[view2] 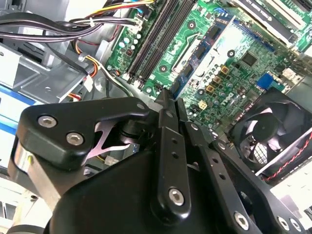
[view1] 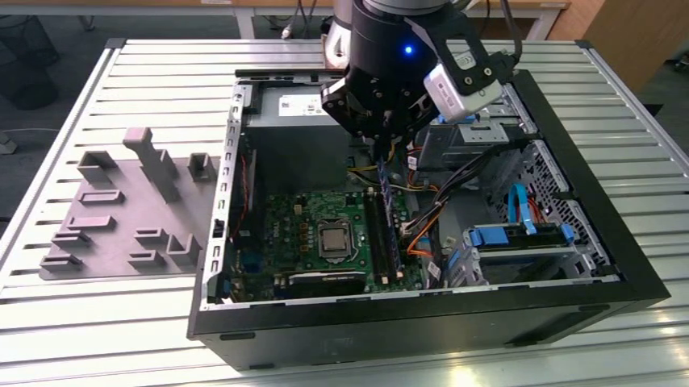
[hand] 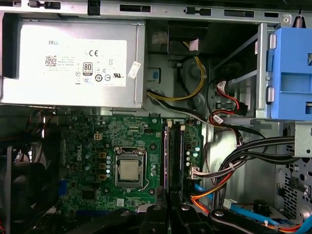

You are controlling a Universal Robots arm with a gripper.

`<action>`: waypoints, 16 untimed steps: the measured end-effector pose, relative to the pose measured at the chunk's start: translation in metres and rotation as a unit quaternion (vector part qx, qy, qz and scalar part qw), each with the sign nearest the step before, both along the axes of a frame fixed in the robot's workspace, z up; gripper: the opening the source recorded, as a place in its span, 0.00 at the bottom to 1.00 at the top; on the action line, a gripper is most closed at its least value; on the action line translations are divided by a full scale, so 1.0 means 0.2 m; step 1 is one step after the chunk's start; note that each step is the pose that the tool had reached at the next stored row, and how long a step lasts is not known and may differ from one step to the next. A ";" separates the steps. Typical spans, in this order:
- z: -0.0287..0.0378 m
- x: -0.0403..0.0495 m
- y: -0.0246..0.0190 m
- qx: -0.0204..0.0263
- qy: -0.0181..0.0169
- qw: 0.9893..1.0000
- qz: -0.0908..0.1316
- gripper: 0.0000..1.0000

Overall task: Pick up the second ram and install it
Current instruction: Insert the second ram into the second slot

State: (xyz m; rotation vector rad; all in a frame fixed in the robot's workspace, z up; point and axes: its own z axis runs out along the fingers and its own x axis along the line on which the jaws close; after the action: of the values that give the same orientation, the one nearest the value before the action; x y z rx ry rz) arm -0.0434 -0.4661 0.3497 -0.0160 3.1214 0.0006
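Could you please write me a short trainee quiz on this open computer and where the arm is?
1. Short answer: in the exterior view, on which side of the computer case does the grey fixture tray lie?
2. True or false: the pincer hangs over that tray, outside the case.
3. Multiple choice: in the first wrist view, the processor socket sits on
A. the green motherboard
B. the silver power supply
C. the blue drive bracket

Key
1. The exterior view's left.
2. False: it hangs inside the case, above the motherboard.
3. A
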 end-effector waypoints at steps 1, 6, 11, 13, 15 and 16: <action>0.000 0.000 0.000 0.000 0.000 1.000 0.000 0.14; 0.000 0.000 0.000 0.000 0.000 1.000 0.000 0.14; 0.000 0.000 -0.001 0.000 0.000 1.000 0.000 0.14; -0.008 0.003 -0.002 0.000 0.001 1.000 0.000 0.14; -0.022 0.008 -0.003 0.000 0.002 1.000 0.000 0.14; -0.030 0.009 -0.003 0.000 0.002 1.000 0.000 0.14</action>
State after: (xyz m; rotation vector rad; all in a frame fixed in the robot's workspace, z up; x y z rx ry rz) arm -0.0415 -0.4668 0.3436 -0.0161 3.1254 0.0003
